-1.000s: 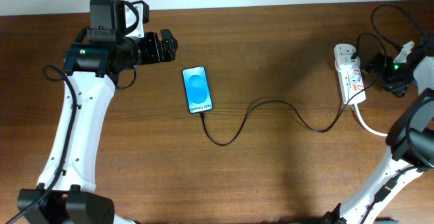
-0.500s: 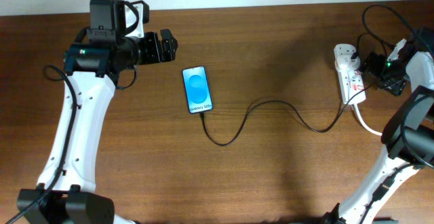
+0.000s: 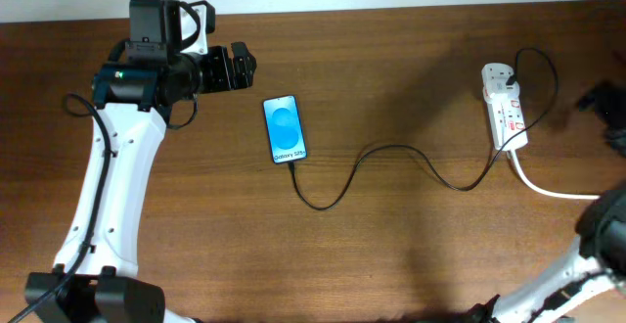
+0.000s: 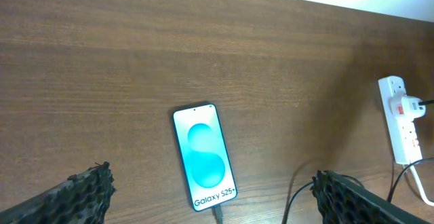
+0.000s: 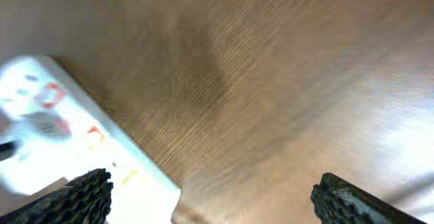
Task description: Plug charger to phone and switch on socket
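Observation:
The phone [image 3: 285,129] lies flat left of centre with its blue screen lit, and it also shows in the left wrist view [image 4: 205,157]. The charger [image 3: 391,149], a thin black cable, is plugged into the phone's near end and curls right to the socket [image 3: 504,108], a white power strip at the far right. My left gripper [image 3: 235,69] is open and empty, up and to the left of the phone; the left wrist view [image 4: 211,195] shows it above the phone. My right gripper [image 3: 604,108] is a blur at the right edge, right of the socket. It is open and empty in the right wrist view [image 5: 213,198], with the socket [image 5: 68,136] to the left.
The socket's thick white cord [image 3: 548,188] runs off to the right edge. A loop of black cable [image 3: 548,69] arcs above and to the right of the socket. The socket [image 4: 401,119] and part of the cable [image 4: 291,190] show in the left wrist view.
My right gripper has pulled away from the socket to the right, toward the frame's edge. The left arm, phone and cable have not moved.

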